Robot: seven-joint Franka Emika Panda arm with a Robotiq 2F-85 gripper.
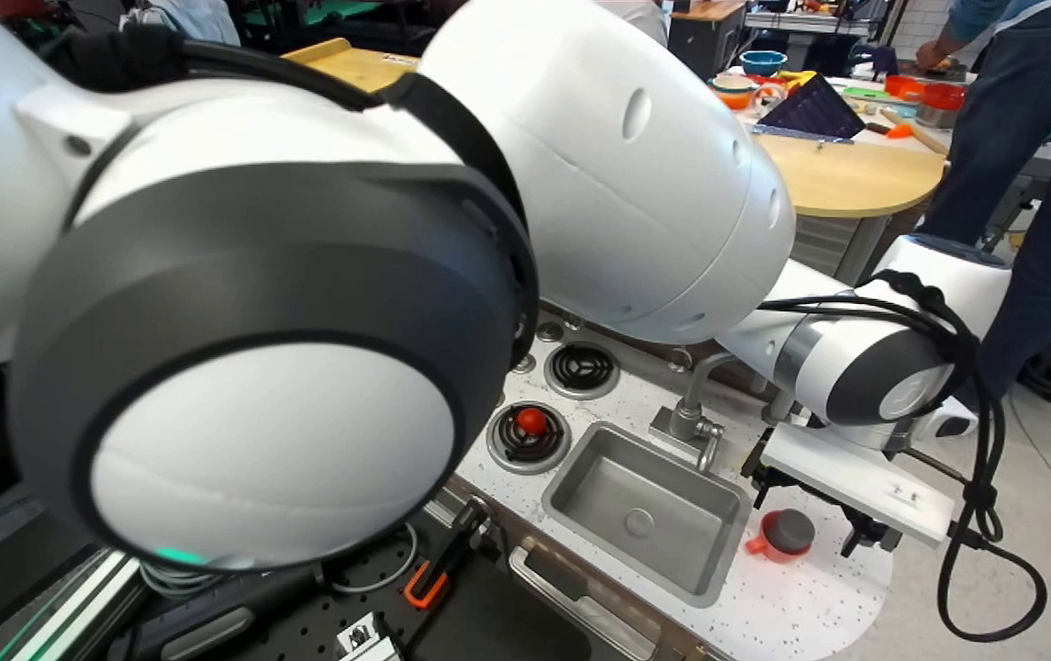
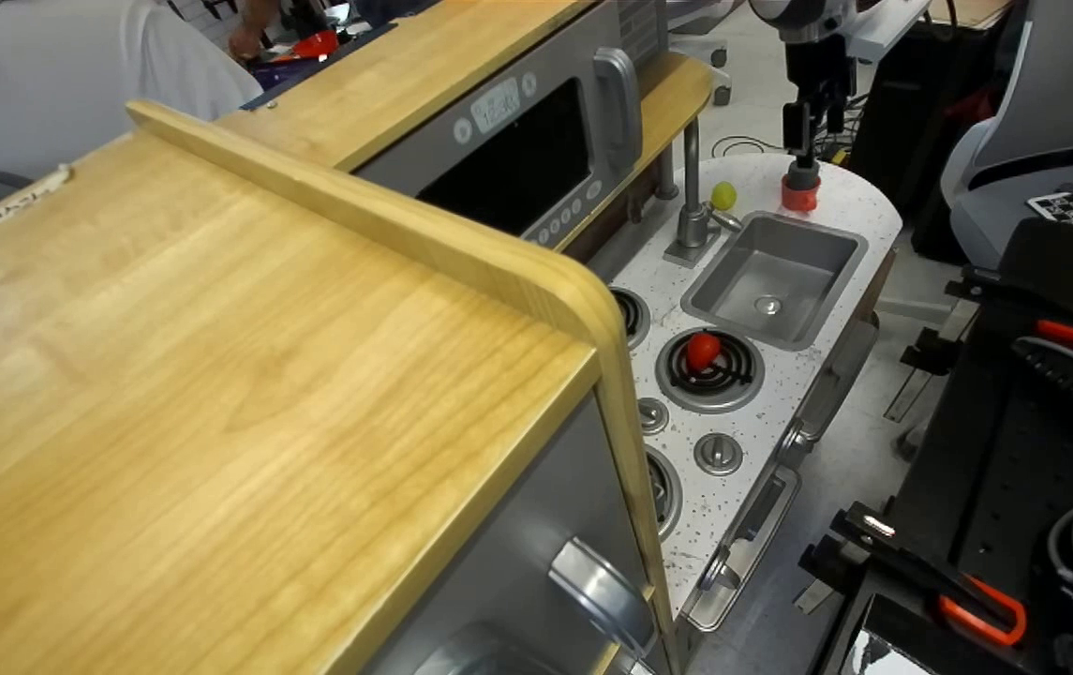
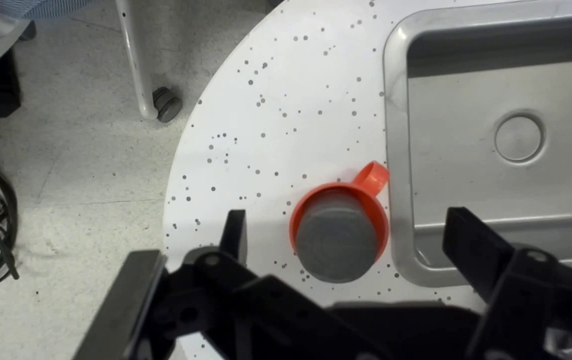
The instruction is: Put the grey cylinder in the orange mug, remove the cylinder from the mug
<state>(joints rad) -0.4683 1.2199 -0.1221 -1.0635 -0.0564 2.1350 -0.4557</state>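
I've got the fingers (image 3: 473,245) spread wide over the mug (image 3: 375,215) right by the sink (image 3: 465,145), cylinder (image 3: 336,244) sitting in the mug.

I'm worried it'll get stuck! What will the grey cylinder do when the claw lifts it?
The grey cylinder might slide out easily: a gap shows inside the orange mug, and the cylinder's top sticks out. Being round, it could roll if dropped sideways.

Exterior views are looking down past arm (image 1: 635,202) and over wooden top (image 2: 217,403), wrist view is facing down close, all sharing sink (image 3: 460,130).
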